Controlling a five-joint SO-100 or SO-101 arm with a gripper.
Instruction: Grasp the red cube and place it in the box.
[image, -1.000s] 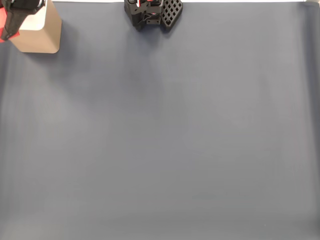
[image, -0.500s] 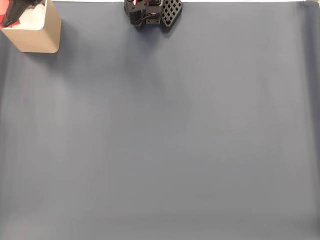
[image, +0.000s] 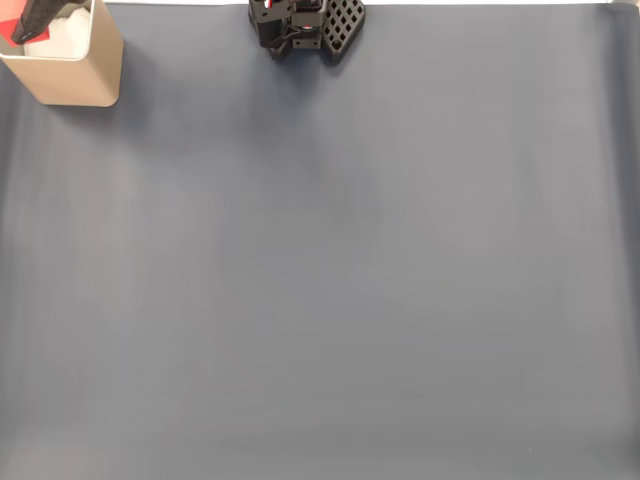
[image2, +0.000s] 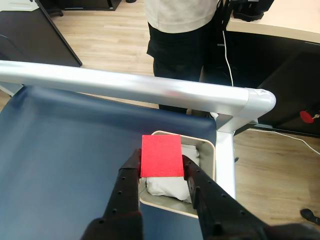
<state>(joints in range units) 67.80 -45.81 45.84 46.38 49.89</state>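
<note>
Cube handling looks easy: the small bright red matte-faced cube (image2: 161, 156) appears light and rigid, with flat, dull sides that should not slip, so two opposite faces are the natural place to take hold. That is how the black two-finger gripper (image2: 162, 172) has it in the wrist view, jaws closed narrow on the cube's left and right faces, with the cube raised over the tan square thin-walled box with rounded corners (image2: 204, 146). The box sits at the corner of the dark blue-grey bench (image2: 60, 145), just beside a silver metal rail (image2: 125, 84). Inside it lies crumpled white padding (image2: 165, 186), soft enough, I judge, to cushion a drop. In the fixed view the box (image: 85, 78) stands at the top left.
</note>
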